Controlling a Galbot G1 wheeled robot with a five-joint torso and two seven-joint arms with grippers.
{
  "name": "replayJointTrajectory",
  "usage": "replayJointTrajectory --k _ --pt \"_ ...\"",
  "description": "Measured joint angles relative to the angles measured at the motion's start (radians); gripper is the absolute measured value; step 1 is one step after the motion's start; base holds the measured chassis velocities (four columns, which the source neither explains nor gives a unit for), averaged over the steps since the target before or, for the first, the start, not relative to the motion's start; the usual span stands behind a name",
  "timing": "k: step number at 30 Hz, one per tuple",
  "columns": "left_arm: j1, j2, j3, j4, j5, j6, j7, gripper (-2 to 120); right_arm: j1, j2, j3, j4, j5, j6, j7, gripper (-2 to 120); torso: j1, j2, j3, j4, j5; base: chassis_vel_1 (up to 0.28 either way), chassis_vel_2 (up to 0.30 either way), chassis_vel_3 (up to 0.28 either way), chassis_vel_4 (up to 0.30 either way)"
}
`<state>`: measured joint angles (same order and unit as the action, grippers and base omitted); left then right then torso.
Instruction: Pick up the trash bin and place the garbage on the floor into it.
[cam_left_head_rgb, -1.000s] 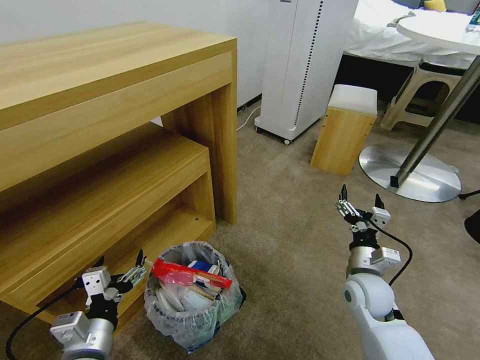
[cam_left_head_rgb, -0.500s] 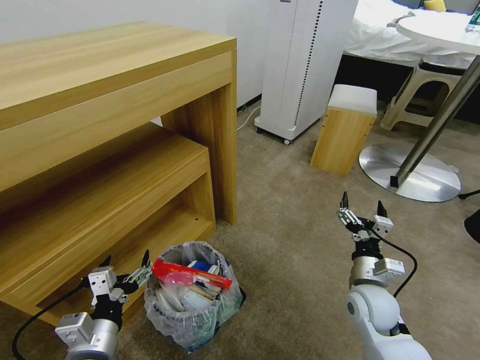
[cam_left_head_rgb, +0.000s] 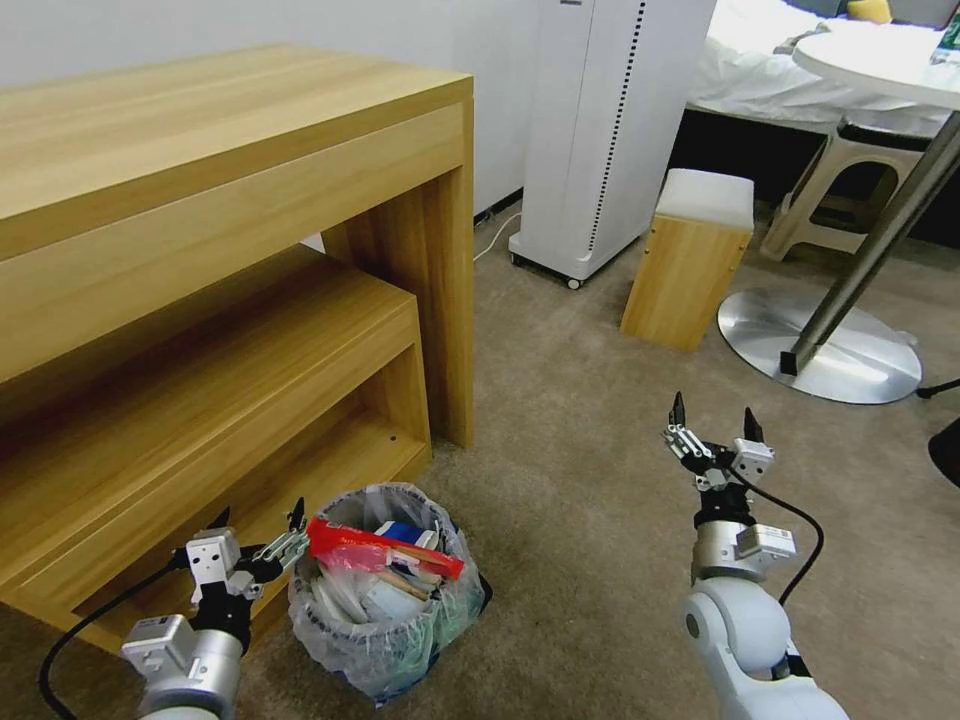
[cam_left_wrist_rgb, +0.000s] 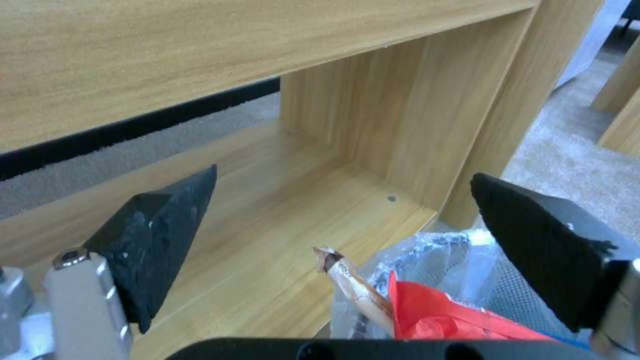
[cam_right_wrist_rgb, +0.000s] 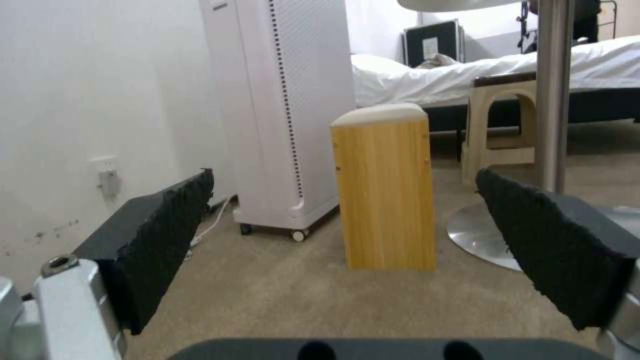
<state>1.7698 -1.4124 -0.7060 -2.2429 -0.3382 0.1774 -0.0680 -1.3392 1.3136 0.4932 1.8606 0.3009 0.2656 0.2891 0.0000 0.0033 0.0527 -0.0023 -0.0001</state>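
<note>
Carpet (cam_left_head_rgb: 580, 480) is seen across the floor, beige, running under a large wooden desk (cam_left_head_rgb: 230, 130) with a lower wooden bench (cam_left_head_rgb: 200, 400) nested beneath it on the robot's left. A tall white appliance on castors (cam_left_head_rgb: 610, 130) is noted against the wall, with a small wooden stool with a white cushion (cam_left_head_rgb: 688, 262) just beside it and a round metal table base (cam_left_head_rgb: 820, 350) further right.

The trash bin (cam_left_head_rgb: 385, 610) is found standing upright on the carpet, just beside the end of the bench, its clear bag liner draped over the rim. It is packed: a red wrapper (cam_left_head_rgb: 380, 548) lies across the top, a wooden stick (cam_left_head_rgb: 405, 583) below it, with white and blue items underneath that cannot be told apart.

The left gripper (cam_left_head_rgb: 258, 528) is held low, just left of the bin rim, fingers spread apart and holding nothing. The right gripper (cam_left_head_rgb: 712, 425) is held over bare carpet, well apart from the bin, pointing toward the stool, its jaws likewise parted and empty.
</note>
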Motion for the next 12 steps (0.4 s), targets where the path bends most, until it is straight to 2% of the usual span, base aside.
replayJointTrajectory --k 12 --pt "-0.005 -0.007 0.004 0.003 -0.002 0.0 0.005 100 -0.004 -0.003 -0.005 -0.003 -0.001 0.006 -0.005 100 0.0 0.0 0.0 0.0 0.0 0.0 0.0 0.0 0.0"
